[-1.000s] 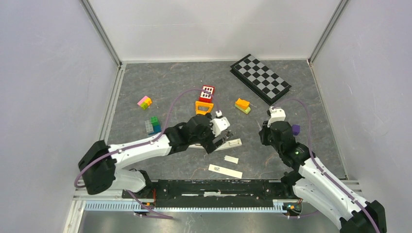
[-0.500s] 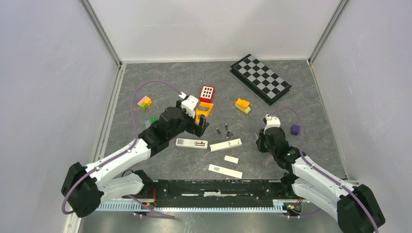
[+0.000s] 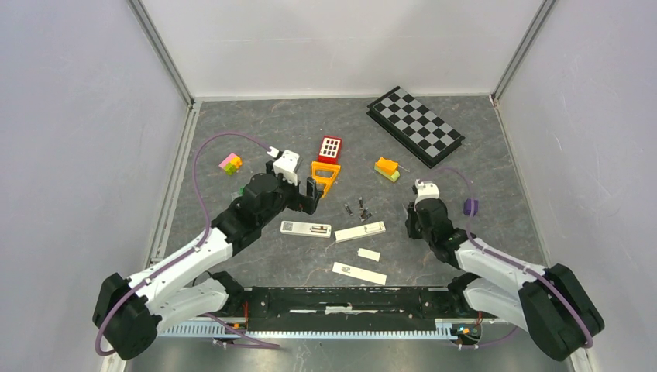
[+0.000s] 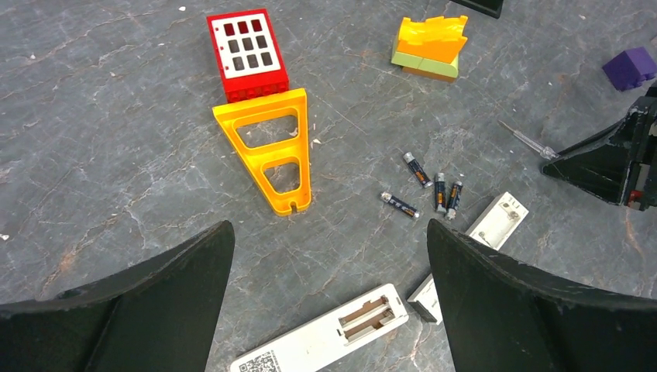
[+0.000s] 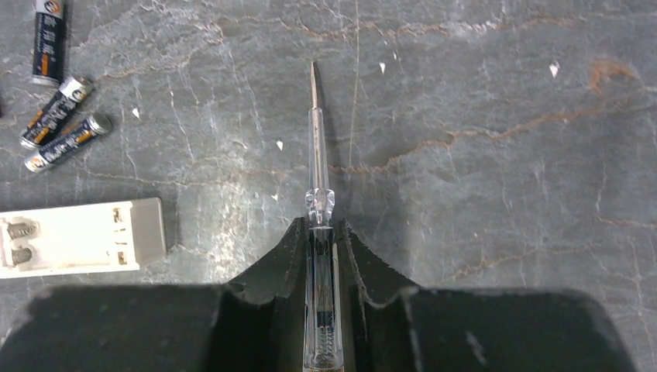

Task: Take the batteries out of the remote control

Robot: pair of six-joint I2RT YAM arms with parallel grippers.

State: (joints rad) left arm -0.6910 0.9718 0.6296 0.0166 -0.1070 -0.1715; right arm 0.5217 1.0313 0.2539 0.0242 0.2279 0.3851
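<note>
Your left jaws are spread wide, right jaws pinch the screwdriver (image 5: 318, 203), four batteries (image 4: 439, 192) lie loose on the bench (image 4: 116, 155)

You were in a robotics lab test cell. Plain pale panels (image 3: 77, 116) walled the bench on three sides, joined by bare aluminium posts (image 3: 164, 54). A grey stone-patterned mat (image 3: 256, 116) covered the table and a black mounting rail (image 3: 341, 298) ran along its near edge. Purple cables (image 3: 228, 134) looped off the arms (image 3: 186, 256), and loose toy blocks (image 3: 230, 163) and a checkerboard (image 3: 415, 125) lay scattered.
</note>
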